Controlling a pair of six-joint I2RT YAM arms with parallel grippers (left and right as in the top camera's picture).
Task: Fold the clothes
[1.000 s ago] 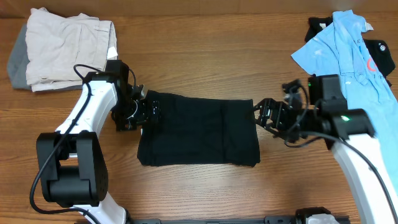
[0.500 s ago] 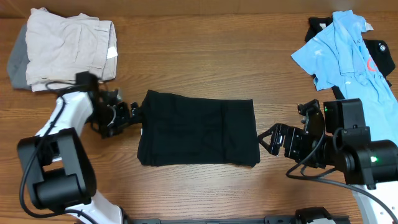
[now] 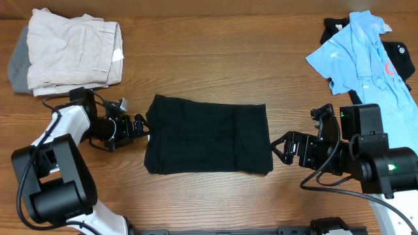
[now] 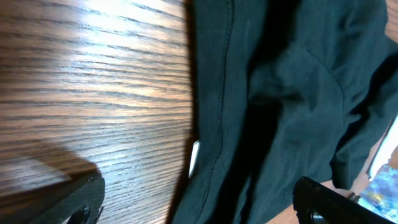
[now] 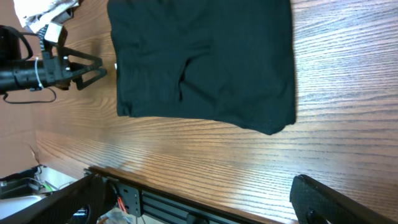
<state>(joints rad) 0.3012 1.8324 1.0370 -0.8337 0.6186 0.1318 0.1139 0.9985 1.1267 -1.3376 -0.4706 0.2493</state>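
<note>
A: Left gripper?
B: Released, just beside the black shirt, at its left short edge.
A: And the shirt?
B: Middle of the table, long axis running left-right (toward either arm).
A: Right gripper?
B: Released too, near the lower right corner; the left looks closer.

The shirt in the middle is plain black with no print, and a sliver of white shows at its edge, perhaps a label. The table is warm brown wood with streaky grain. The polo is light blue with a small red mark. The pale beige garment lies over something grey. The left arm and right arm are white with black joints.
</note>
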